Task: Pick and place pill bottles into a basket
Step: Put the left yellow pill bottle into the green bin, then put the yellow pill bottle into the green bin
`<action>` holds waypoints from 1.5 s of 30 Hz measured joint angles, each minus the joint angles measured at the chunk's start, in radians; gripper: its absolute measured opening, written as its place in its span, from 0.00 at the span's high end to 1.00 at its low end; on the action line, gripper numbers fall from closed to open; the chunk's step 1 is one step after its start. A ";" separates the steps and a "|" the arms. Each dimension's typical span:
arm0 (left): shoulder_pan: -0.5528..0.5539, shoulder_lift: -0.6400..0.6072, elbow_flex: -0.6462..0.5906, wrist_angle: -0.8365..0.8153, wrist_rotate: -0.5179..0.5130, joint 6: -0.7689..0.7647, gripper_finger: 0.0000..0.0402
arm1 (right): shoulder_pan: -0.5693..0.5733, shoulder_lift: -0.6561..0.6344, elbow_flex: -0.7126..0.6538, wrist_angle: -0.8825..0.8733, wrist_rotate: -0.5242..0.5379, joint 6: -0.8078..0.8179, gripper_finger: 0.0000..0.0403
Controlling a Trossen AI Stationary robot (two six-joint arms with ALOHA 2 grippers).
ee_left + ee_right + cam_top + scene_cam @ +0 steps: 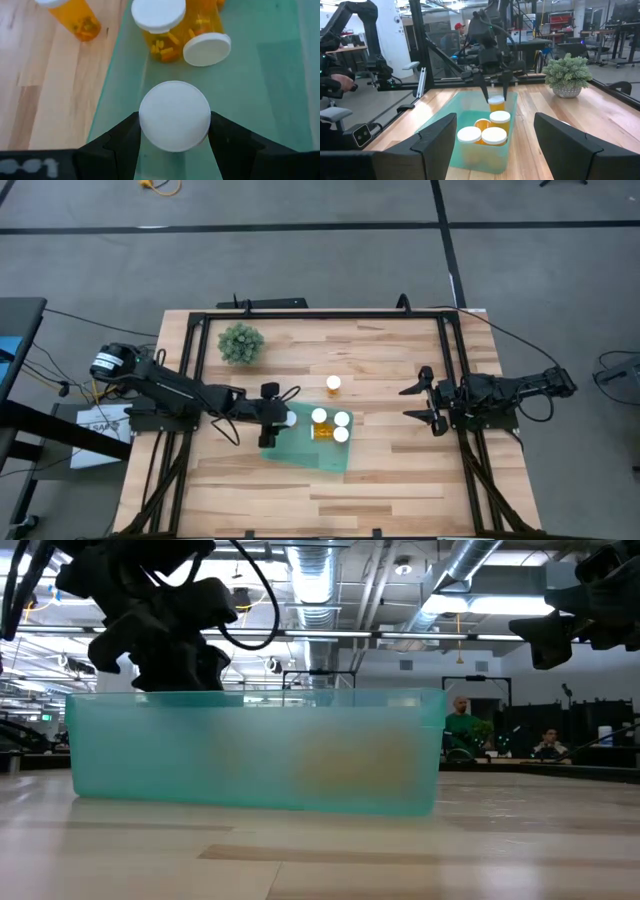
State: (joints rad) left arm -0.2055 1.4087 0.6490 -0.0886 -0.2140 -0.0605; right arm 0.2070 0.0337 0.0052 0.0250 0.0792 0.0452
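Around me the floor (pixel 330 270) is grey concrete crossed by dark lines. My table (pixel 380 470) is pale wood planks inside a black frame (pixel 320 314). Overhead run silver ducts (pixel 470 570) and strip lights. Far back, what may be two seated people (pixel 462 725) at desks.
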 joint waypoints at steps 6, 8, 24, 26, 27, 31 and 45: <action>0.001 -0.012 0.000 0.010 0.005 -0.004 0.46 | 0.000 0.000 0.000 0.000 0.000 0.000 0.35; 0.003 -0.019 0.000 0.019 0.005 -0.005 0.42 | 0.000 0.000 0.000 0.000 0.000 0.000 0.35; 0.012 -0.142 0.000 0.039 -0.042 0.012 0.28 | 0.000 0.000 0.000 0.000 0.000 0.000 0.35; 0.012 -0.213 0.001 0.006 -0.073 0.012 0.28 | 0.000 0.000 0.000 0.000 0.000 0.000 0.35; 0.012 -0.247 0.001 -0.020 -0.087 0.010 0.28 | 0.000 0.000 0.000 0.000 0.000 0.000 0.35; 0.012 -0.370 0.001 -0.167 -0.177 -0.049 0.28 | 0.000 0.000 0.000 0.000 0.000 0.000 0.35; 0.243 -0.390 0.001 -0.077 -0.023 -0.033 0.28 | 0.000 0.000 0.000 0.000 0.000 0.000 0.35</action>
State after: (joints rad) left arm 0.0374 1.0182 0.6502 -0.1660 -0.2369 -0.0931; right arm 0.2070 0.0336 0.0055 0.0246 0.0792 0.0452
